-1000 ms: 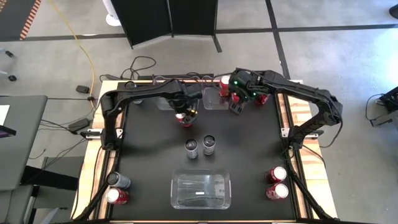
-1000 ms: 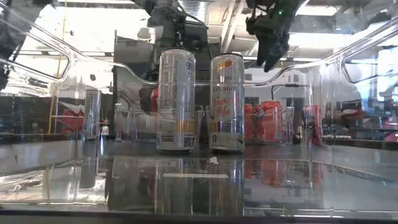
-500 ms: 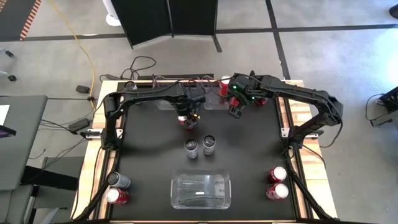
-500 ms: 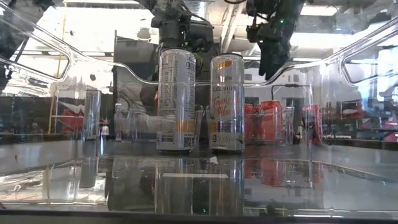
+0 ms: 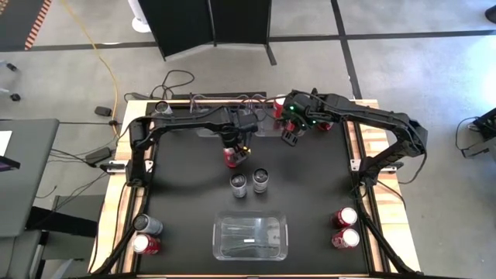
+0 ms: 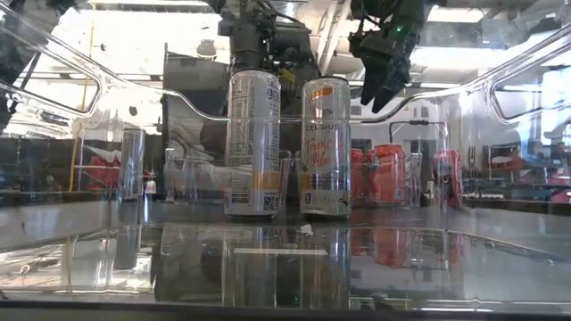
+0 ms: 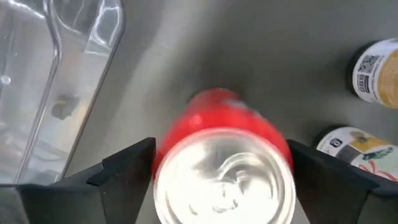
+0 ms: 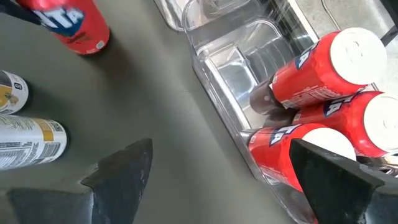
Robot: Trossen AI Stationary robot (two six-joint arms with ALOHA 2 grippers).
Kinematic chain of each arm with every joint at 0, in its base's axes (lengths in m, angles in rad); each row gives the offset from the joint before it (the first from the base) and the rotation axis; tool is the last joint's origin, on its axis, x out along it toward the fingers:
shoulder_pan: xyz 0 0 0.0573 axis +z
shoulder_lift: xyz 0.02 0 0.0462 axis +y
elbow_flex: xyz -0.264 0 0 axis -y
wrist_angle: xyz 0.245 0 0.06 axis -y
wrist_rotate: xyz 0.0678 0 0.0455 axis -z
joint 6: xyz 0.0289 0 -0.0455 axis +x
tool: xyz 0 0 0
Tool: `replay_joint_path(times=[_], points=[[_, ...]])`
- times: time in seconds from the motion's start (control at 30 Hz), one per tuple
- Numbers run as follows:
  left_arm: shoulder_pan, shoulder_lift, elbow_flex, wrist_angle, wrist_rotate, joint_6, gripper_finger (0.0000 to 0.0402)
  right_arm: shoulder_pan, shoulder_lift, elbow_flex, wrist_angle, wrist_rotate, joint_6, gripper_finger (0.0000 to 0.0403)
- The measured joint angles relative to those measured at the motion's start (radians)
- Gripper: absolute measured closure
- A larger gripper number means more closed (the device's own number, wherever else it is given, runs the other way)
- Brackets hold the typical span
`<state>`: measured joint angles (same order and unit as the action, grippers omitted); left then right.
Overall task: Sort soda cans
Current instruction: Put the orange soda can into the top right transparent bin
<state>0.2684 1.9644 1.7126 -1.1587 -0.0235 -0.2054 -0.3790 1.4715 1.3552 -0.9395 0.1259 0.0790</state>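
Observation:
My left gripper stands past the table's middle, toward the far edge, shut on a red can with a silver top. My right gripper hangs open and empty above the table, beside a clear bin at the far edge. That bin holds three red cans. Two silver-grey cans stand upright at the table's middle. In the low view they hide the held can. My left gripper holds the red can by its upper wall, just below the silver top, pinched between the two fingers. The fingers come from above, pointing down. The can stays upright. Whether its base is off the table, I cannot tell.
An empty clear bin sits at the near edge. A silver can and a red can stand at the near left corner, two red cans at the near right. Another clear bin lies at the far edge.
My left gripper has moved toward the near edge and a little to the right, taking the red can along, upright, closer to the two silver cans.

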Motion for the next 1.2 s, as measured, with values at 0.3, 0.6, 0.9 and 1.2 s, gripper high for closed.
replay_joint_path(times=[0.3, 0.6, 0.9, 1.2], points=[[0.000, -0.009, 0.000, -0.011, 0.001, -0.066, 0.0034, 0.021, 0.000, 0.000, -0.023, -0.002, 0.000, 0.0010], [0.000, -0.165, 0.000, 0.002, -0.100, -0.105, 0.0035, 0.032, 0.016, 0.000, 0.167, -0.172, -0.032, 0.0010], [-0.060, -0.373, 0.000, -0.009, -0.455, -0.082, 0.0053, 0.038, 0.058, 0.001, 0.419, -0.301, -0.026, 0.0010], [-0.097, -0.428, 0.000, -0.104, -0.474, -0.091, 0.0133, 0.073, 0.140, 0.002, 0.574, -0.356, 0.046, 0.0010]])
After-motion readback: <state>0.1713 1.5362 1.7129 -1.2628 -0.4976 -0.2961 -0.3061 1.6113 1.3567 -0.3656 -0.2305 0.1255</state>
